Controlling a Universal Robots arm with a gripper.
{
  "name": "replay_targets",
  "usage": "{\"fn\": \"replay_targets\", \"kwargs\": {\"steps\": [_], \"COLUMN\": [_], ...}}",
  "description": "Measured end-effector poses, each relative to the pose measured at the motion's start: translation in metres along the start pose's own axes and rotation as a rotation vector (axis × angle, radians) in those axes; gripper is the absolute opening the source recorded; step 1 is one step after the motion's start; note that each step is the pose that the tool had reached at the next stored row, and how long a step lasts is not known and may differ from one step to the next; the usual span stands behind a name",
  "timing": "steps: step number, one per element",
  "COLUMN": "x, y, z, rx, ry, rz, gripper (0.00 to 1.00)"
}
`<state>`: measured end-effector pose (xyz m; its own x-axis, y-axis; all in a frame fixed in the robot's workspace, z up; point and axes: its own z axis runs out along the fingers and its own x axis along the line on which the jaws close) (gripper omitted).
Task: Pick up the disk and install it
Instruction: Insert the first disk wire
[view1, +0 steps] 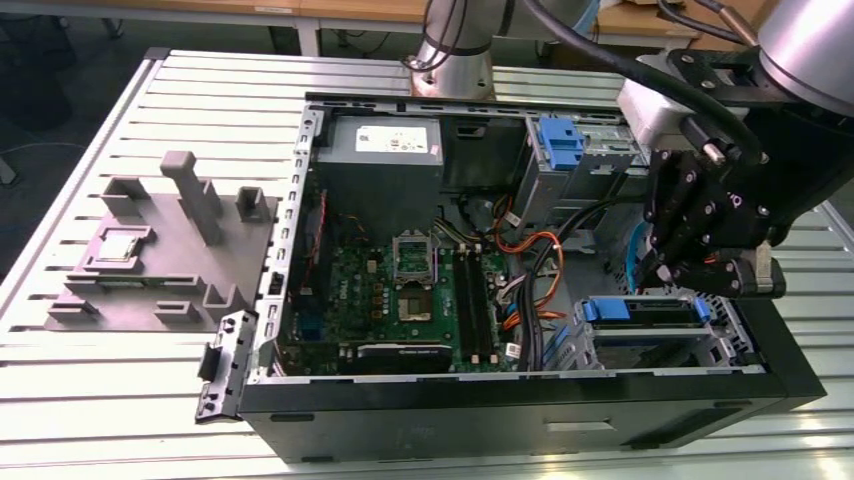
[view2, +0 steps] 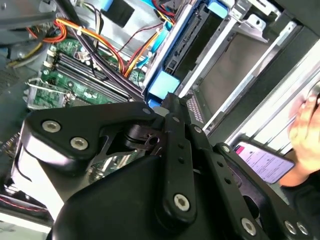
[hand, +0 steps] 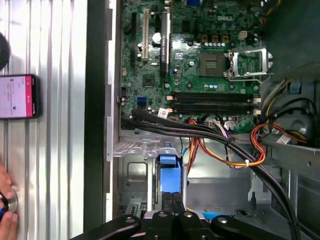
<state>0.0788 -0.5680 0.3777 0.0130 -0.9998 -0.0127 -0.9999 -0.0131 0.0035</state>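
You're at the install step: the gripper (hand: 171, 197), jaws shut and empty, hovers beside the cage (hand: 134, 172), where the disk already sits in its blue frame.

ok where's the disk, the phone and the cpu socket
disk (hand: 169, 172) first wrist view, on its blue frame
phone (hand: 16, 96) first wrist view, middle of its screen
cpu socket (hand: 212, 64) first wrist view, middle of the socket

A robotics lab bench: slotted aluminium table (view1: 200, 80), opened computer case (view1: 534, 405), grey parts fixture (view1: 147, 262).
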Motion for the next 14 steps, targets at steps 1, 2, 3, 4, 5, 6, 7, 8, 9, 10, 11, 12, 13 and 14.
{"fn": "replay_targets", "kwargs": {"steps": [1,2,3,4,5,6,7,8,9,10,11,12,13,14], "x": [0.0,0.0,0.0,0.0,0.0,0.0,-0.0002,-0.0006,-0.001,-0.0015,-0.002,-0.0025,-0.0031,-0.0036], "y": [0.0,0.0,-0.0005,-0.0021,-0.0043,-0.0067,-0.009,-0.0112,-0.0134,-0.0158,-0.0179,-0.0199,-0.0221,-0.0241], "z": [0.0,0.0001,0.0002,0.0004,0.0004,0.0004,0.0004,0.0004,0.0005,0.0005,0.0005,0.0006,0.0006,0.0006], "rx": [0.0003,0.0005,0.0005,0.0005,0.0005,0.0005,0.0005,0.0005,0.0005,0.0005,0.0005,0.0005,0.0005,0.0005], "ry": [0.0002,0.0002,0.0004,0.0001,0.0003,0.0002,0.0002,0.0002,0.0001,0.0002,0.0002,0.0001,0.0002,0.0002], "rz": [-0.016,-0.029,-0.038,-0.04,-0.041,-0.042,-0.042,-0.042,-0.042,-0.042,-0.042,-0.042,-0.042,-0.042], "gripper": [0.1,0.1,0.1,0.1,0.1,0.1,0.1,0.1,0.1,0.1,0.1,0.1,0.1,0.1]}}
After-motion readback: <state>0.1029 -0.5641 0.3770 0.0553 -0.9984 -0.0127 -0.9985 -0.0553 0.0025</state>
